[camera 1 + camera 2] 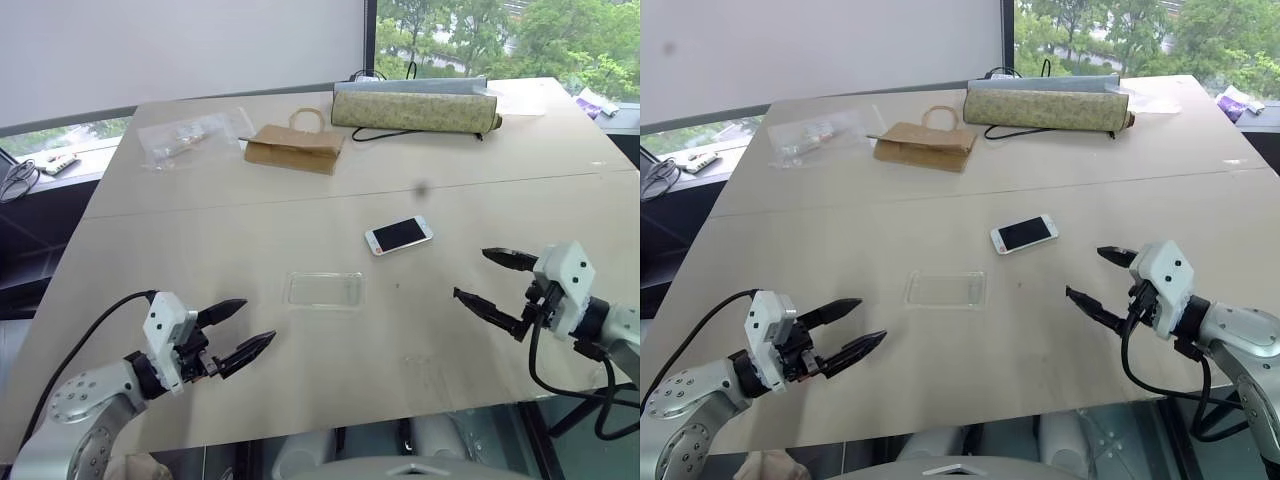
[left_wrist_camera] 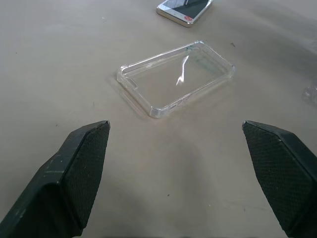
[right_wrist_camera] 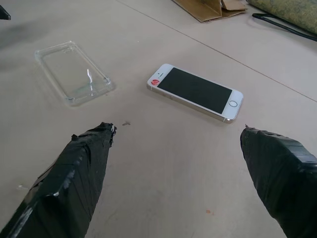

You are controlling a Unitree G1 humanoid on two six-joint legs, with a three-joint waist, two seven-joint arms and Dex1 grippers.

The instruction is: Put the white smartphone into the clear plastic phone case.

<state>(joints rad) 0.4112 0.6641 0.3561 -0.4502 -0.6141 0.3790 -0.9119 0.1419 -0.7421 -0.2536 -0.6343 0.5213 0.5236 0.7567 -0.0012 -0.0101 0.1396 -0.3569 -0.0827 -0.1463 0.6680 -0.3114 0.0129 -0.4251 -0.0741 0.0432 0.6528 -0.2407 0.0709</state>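
We see both arms held low over the near edge of the desk (image 1: 200, 220), elbows out, each forearm angled inward toward the middle. The left claw (image 1: 250, 330) hovers above the desk with its two black fingers spread wide and nothing between them; it points forward and to the right, tipped slightly down toward the clear plastic phone case (image 1: 323, 290). The right claw (image 1: 495, 280) mirrors it, fingers equally wide and empty, pointing forward and to the left, tipped slightly down toward the white smartphone (image 1: 398, 236).

The case lies flat, open side up, near the middle of the desk, just ahead of the left claw. The phone lies screen up beyond it and to the right, apart from the case. Neither claw touches either one.

At the far side rest a brown paper bag (image 1: 295, 146), a crinkled clear bag (image 1: 190, 138) and a long patterned pouch (image 1: 415, 108).
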